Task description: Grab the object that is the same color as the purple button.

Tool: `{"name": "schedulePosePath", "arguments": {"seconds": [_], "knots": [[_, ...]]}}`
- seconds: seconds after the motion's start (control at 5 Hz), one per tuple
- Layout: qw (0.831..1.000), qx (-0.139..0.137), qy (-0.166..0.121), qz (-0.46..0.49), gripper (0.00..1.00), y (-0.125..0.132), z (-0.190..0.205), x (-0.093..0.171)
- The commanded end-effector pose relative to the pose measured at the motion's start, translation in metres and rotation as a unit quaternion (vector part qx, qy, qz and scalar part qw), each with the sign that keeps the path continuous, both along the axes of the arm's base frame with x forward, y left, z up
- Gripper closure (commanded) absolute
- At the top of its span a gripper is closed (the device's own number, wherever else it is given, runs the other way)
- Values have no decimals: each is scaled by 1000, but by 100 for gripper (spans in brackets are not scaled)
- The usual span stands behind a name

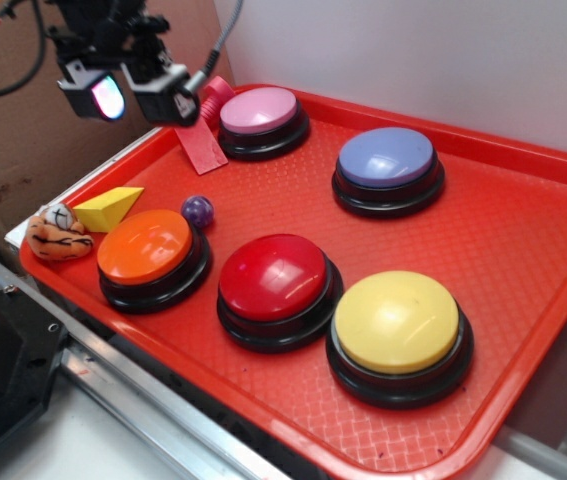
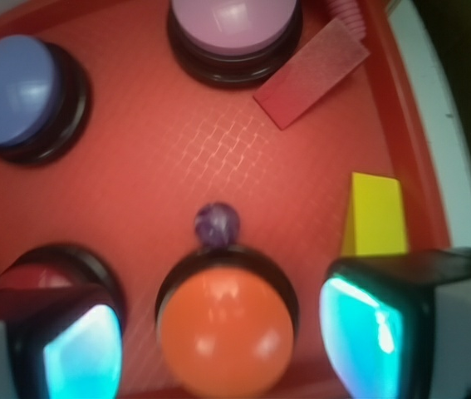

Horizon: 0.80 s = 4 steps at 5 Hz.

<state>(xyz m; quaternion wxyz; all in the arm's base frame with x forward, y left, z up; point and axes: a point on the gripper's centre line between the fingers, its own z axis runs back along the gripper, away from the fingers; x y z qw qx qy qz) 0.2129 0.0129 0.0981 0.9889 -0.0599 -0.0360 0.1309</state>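
Observation:
A small shiny purple ball [image 1: 198,210] rests on the red tray [image 1: 523,240], touching the orange button's [image 1: 151,255] far side; the wrist view shows the ball [image 2: 217,224] just beyond the orange button [image 2: 225,331]. The lavender-blue purple button [image 1: 387,168] stands at the tray's back right, and at upper left in the wrist view [image 2: 17,93]. My gripper [image 1: 141,92] hangs open high above the tray's left side, well clear of the ball, with nothing between its glowing fingers [image 2: 366,332].
Pink button [image 1: 261,118], red button [image 1: 275,285] and yellow button [image 1: 397,330] sit on the tray. A yellow wedge [image 1: 108,208] and a stuffed toy [image 1: 58,235] lie at the left rim. A pink-red flat piece [image 1: 201,148] lies by the pink button. Cardboard stands behind left.

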Motion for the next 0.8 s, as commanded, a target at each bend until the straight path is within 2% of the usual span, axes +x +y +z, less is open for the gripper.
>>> {"name": "schedulePosePath", "arguments": {"seconds": [0.0, 0.2, 0.4, 0.6], "knots": [[1000, -15, 10, -12, 0, 1, -46, 16], [1000, -18, 13, -15, 0, -1, -60, 18], [999, -32, 22, -32, 0, -4, -77, 27], [998, -29, 41, -31, 0, -3, -87, 26]]}}
